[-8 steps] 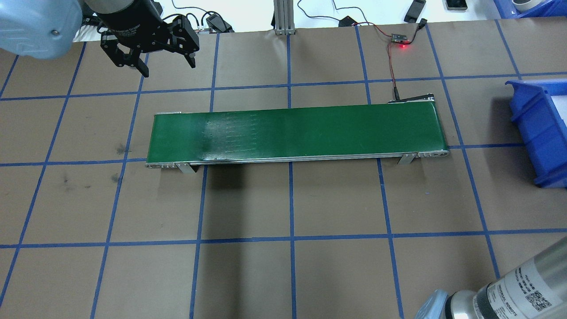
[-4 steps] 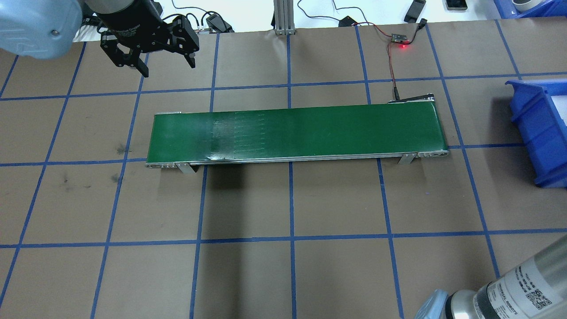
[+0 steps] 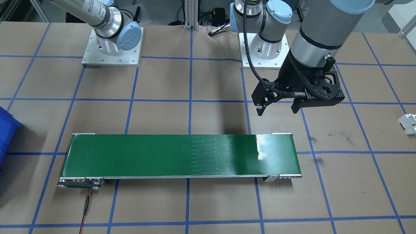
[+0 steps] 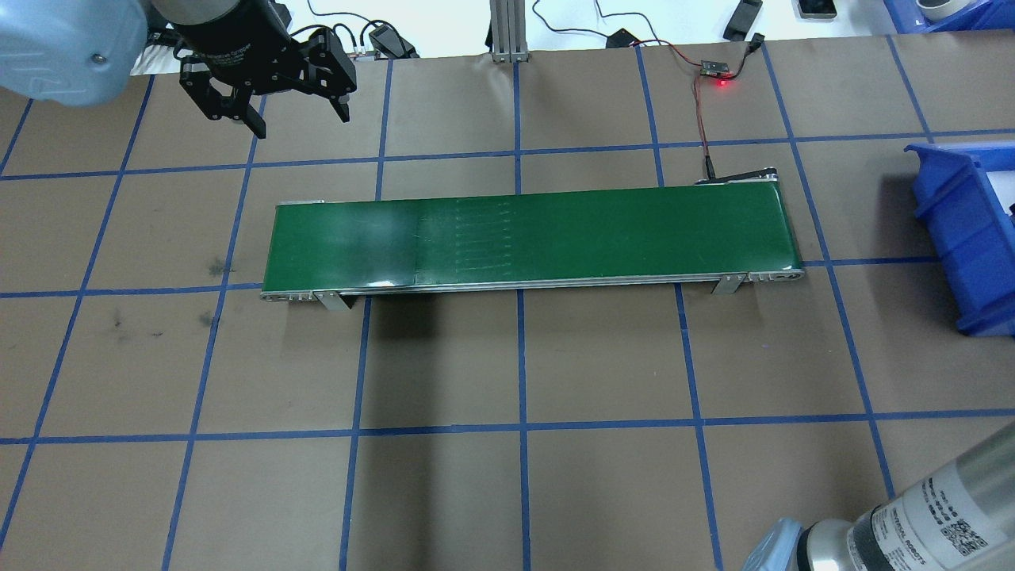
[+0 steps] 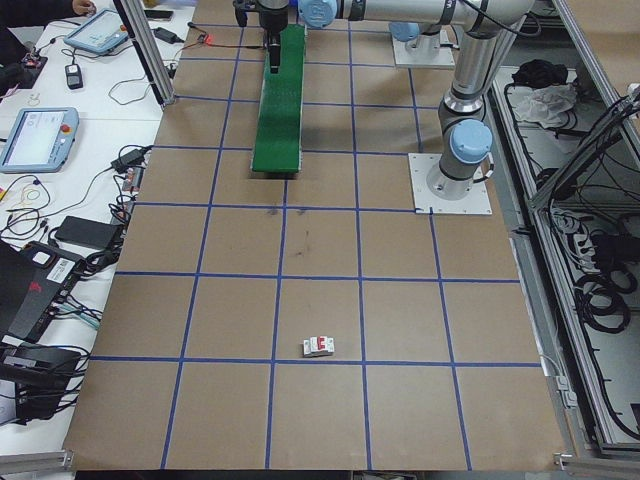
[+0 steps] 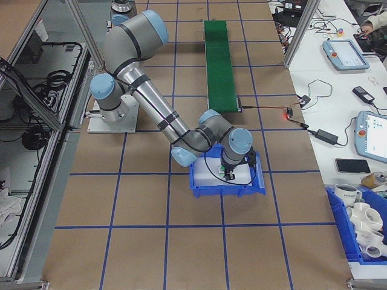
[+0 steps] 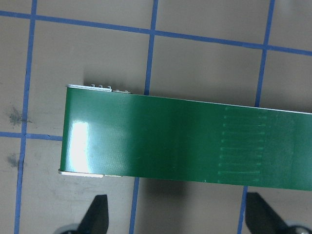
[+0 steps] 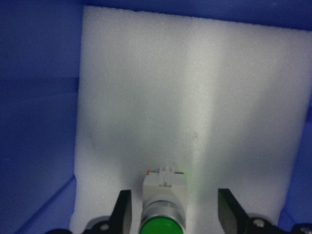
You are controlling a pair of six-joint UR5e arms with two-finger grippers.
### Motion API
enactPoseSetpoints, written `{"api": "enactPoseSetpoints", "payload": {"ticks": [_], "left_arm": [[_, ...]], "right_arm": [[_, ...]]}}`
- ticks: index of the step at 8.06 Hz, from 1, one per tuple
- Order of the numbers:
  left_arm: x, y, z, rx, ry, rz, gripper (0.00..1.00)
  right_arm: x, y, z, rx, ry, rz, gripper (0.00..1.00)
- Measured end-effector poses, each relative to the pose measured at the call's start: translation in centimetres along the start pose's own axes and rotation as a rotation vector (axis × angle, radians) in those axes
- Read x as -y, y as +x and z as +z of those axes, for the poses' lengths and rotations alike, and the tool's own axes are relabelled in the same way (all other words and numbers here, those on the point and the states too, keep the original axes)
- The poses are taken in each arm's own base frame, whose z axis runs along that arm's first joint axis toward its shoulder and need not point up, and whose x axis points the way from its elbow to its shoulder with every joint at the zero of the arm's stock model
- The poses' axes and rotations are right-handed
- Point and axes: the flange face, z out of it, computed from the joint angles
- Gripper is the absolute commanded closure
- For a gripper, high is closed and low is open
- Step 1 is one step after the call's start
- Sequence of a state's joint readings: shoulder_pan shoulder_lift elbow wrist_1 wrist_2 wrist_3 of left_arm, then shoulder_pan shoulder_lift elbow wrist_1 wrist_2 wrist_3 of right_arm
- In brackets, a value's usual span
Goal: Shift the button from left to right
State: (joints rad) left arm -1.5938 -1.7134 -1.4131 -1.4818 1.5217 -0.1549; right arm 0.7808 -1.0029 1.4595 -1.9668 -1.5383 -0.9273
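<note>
Front-facing view: the left tool (image 3: 279,108) hangs over the surface just behind the green conveyor (image 3: 182,156), fingers spread, nothing between them.

Overhead: same left tool (image 4: 289,119), far-left of the belt; only a corner of the blue bin (image 4: 963,238) shows at the right edge.

Right-side view: the right tool (image 6: 230,175) is down inside the blue bin (image 6: 199,179).

Right wrist view: there's the button (image 8: 162,210), green cap toward the camera, body pointing away along the white foam (image 8: 195,107), lying between the right tool's (image 8: 176,210) parted fingers (image 8: 122,210). I can't tell whether they touch it. The right arm is clearly nearer.
</note>
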Motion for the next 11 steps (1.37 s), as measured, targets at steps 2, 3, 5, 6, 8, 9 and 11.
{"api": "enactPoseSetpoints", "payload": {"ticks": [2, 3, 5, 6, 8, 9, 11], "left_arm": [[0.0, 0.0, 0.0, 0.0, 0.0, 0.0, 0.0], [0.0, 0.0, 0.0, 0.0, 0.0, 0.0, 0.0], [0.0, 0.0, 0.0, 0.0, 0.0, 0.0, 0.0], [0.0, 0.0, 0.0, 0.0, 0.0, 0.0, 0.0], [0.0, 0.0, 0.0, 0.0, 0.0, -0.001, 0.0], [0.0, 0.0, 0.0, 0.0, 0.0, 0.0, 0.0], [0.0, 0.0, 0.0, 0.0, 0.0, 0.0, 0.0]], "right_arm": [[-0.4, -0.6, -2.9, -0.04, 0.018, -0.02, 0.0], [-1.0, -1.5, -6.1, -0.067, 0.033, -0.026, 0.0], [-2.5, -5.6, -12.9, -0.073, 0.037, -0.026, 0.0], [-2.6, -8.7, -15.8, -0.072, 0.038, -0.018, 0.0], [-0.9, -16.9, -19.0, -0.056, 0.029, 0.044, 0.0], [0.4, -21.3, -19.6, -0.053, 0.028, 0.075, 0.0], [2.6, -30.8, -20.5, -0.059, 0.04, 0.149, 0.0]]}}
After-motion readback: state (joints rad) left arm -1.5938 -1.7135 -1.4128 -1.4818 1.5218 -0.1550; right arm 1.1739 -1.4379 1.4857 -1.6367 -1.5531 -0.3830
